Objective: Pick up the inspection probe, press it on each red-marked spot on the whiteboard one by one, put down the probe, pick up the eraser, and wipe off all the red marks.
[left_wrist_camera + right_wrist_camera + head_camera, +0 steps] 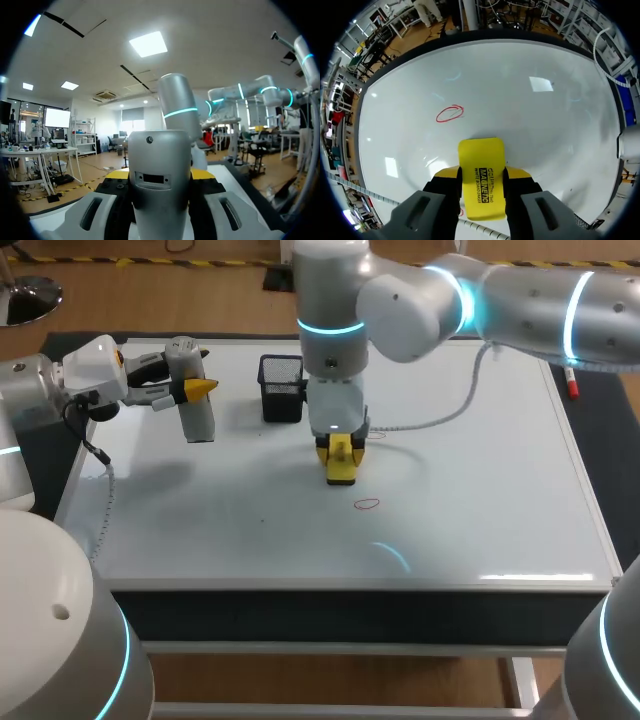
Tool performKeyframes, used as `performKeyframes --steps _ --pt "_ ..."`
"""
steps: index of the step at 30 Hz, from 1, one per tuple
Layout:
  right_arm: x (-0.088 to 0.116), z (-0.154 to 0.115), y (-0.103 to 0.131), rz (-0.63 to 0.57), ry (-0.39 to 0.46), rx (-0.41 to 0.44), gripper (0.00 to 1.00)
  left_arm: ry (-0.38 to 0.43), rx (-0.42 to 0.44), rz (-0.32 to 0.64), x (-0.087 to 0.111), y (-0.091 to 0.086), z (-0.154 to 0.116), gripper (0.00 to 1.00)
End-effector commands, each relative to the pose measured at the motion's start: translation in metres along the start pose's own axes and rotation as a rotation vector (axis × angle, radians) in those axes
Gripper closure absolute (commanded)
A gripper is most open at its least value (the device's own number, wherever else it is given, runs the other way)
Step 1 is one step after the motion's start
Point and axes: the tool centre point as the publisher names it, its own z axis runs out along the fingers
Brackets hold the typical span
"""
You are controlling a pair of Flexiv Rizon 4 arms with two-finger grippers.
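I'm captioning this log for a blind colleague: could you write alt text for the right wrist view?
The right gripper holds a yellow eraser between both fingers, over the whiteboard. A red oval mark lies just ahead of the eraser.

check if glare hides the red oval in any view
Head view: a cyan reflection lies near the red oval, not on it. Right wrist view: a ceiling-light glint sits clear of it, beyond the eraser. Left wrist view: the probe fills the foreground; no mark shows.
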Motion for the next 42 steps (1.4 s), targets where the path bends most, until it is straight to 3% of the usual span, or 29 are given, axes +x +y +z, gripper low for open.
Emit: performKeyframes --steps 1,8,15,28,37,42 --pt "0.012 -0.003 0.0 0.002 -0.017 0.016 1.0 0.002 0.001 0.0 -0.001 0.0 0.0 1.0" --pt "0.025 -0.03 -0.003 0.013 -0.042 0.035 1.0 0.002 0.001 0.0 -0.001 0.0 0.0 1.0" --pt "0.06 -0.053 -0.02 0.06 -0.081 0.048 1.0 0.002 0.001 0.0 -0.001 0.0 0.0 1.0" --pt "0.163 -0.077 -0.062 0.239 -0.136 0.041 1.0 0.002 0.001 0.0 -0.001 0.0 0.0 1.0" --pt "0.23 -0.07 -0.084 0.378 -0.118 0.029 1.0 0.002 0.001 0.0 -0.001 0.0 0.0 1.0" --pt "0.257 -0.066 -0.09 0.432 -0.106 0.023 1.0 0.002 0.001 0.0 -0.001 0.0 0.0 1.0"
